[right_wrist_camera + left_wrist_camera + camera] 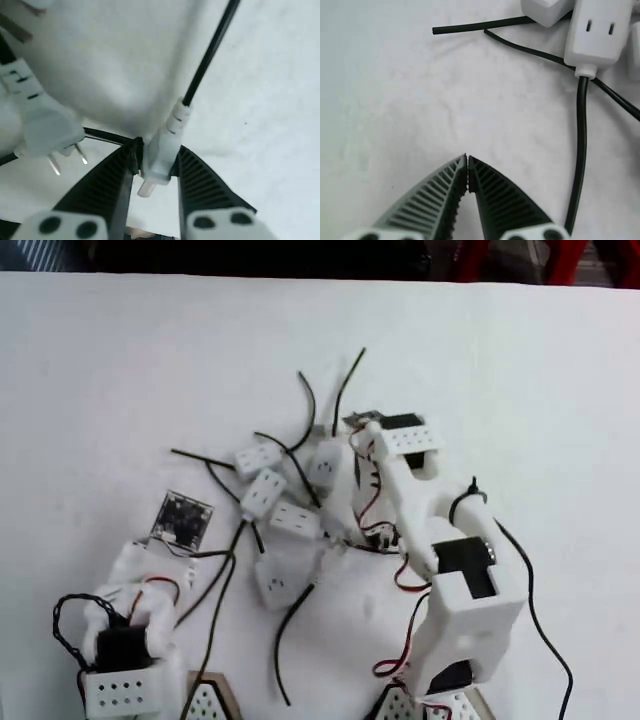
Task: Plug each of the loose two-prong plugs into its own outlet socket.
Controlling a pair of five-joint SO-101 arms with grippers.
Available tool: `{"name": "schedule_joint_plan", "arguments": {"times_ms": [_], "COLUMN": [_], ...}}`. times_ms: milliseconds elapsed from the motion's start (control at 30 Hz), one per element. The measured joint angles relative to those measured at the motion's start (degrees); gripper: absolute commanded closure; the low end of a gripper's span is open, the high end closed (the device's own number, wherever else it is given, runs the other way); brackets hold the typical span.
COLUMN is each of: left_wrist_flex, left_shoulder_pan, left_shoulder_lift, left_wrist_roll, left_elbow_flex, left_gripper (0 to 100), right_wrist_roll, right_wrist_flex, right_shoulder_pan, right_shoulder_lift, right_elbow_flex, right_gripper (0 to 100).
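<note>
You can make out the prongs of the loose plug [162, 137] beside the right claw. From above, the right arm [440, 540] covers whatever lies at three o'clock of the clustered sockets [265, 490].

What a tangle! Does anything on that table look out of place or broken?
Only the jumble: white plugs and sockets lie scattered mid-table at all angles, their short black cords crossing and ending in cut stubs. The right claw is clamped on one white plug. Nothing looks broken.
</note>
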Motion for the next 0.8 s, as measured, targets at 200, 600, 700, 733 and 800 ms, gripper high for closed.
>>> {"name": "schedule_joint_plan", "arguments": {"times_ms": [200,600,700,733,800], "left_wrist_flex": [0.0,0.0,0.0,0.0,0.0], "left_shoulder_pan": [0.0,0.0,0.0,0.0,0.0], "left_shoulder_lift": [0.0,0.0,0.0,0.0,0.0], "left_wrist_roll": [0.0,0.0,0.0,0.0,0.0], "left_elbow_flex": [0.0,0.0,0.0,0.0,0.0], "left_gripper": [97,97,97,97,97], "right_wrist_roll": [0.8,-7.3,-7.5,-7.8,-8.6], "right_wrist_flex": [0.0,0.5,0.5,0.6,1.8], "right_shoulder_pan": [0.4,0.5,0.6,0.6,0.5], "right_shoulder_lift": [0.5,1.1,1.1,1.1,2.6], "right_elbow_flex": [0.0,-5.0,-5.0,-5.0,-5.4], "right_gripper": [89.6,89.4,87.1,85.4,84.1]}}
